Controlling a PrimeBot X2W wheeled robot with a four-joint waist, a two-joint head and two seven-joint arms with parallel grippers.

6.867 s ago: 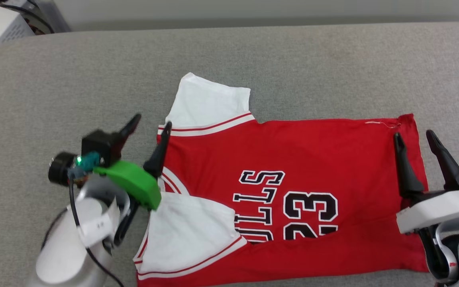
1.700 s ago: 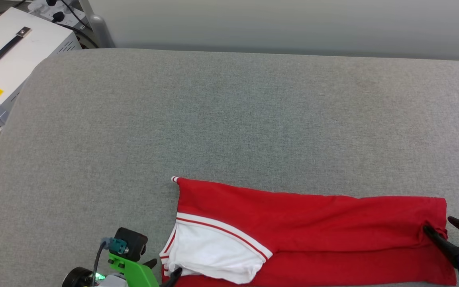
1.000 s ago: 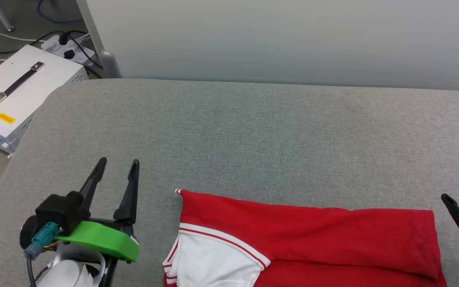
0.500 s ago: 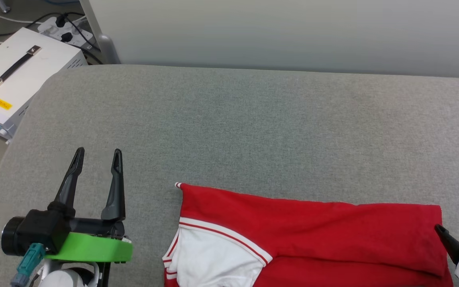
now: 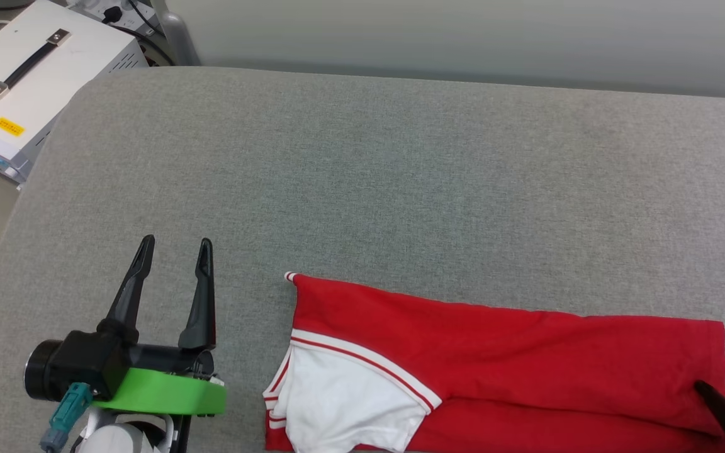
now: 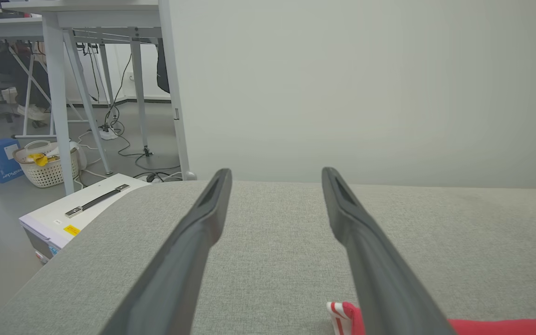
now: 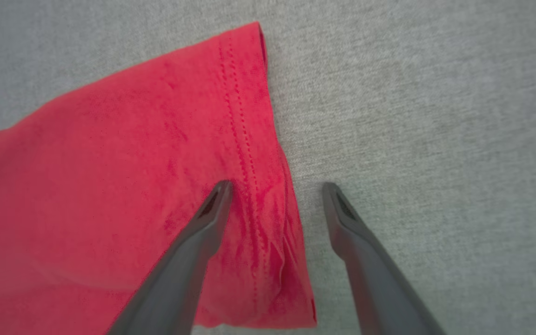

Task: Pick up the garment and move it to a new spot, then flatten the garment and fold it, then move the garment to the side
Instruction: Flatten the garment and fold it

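Right gripper (image 7: 277, 184) first: jaws spread wide, gripping nothing, straddling the hem (image 7: 249, 153) of the garment (image 5: 526, 352), with one finger over red cloth and the other over bare grey cushion (image 5: 400, 189). The cloth puckers round that inner fingertip, so we'd guess it presses in, though we can't be sure of contact. Left gripper (image 5: 177, 242): also wide open and empty, hovering over the cushion just left of the garment's shoulder end, clear of it, fingers pointing to the far side.

Now the relation that counts. The garment lies as a long red band along the near edge, long axis running left to right, hem at the right, white sleeve (image 5: 350, 402) at the left. So we have a gripper at each end of that axis, and the right one is plainly nearer (it sits across the very edge it would pinch). The left would have to come right and nearer to reach the shoulder. We judge the coming move turns on the right gripper alone taking the hem end.

What we can't make out: the print is hidden, the garment's near edge is cut off at the bottom of the head view, and so is most of the right gripper there. From the left wrist, a striped corner (image 6: 340, 312) peeks beside the right-hand finger.
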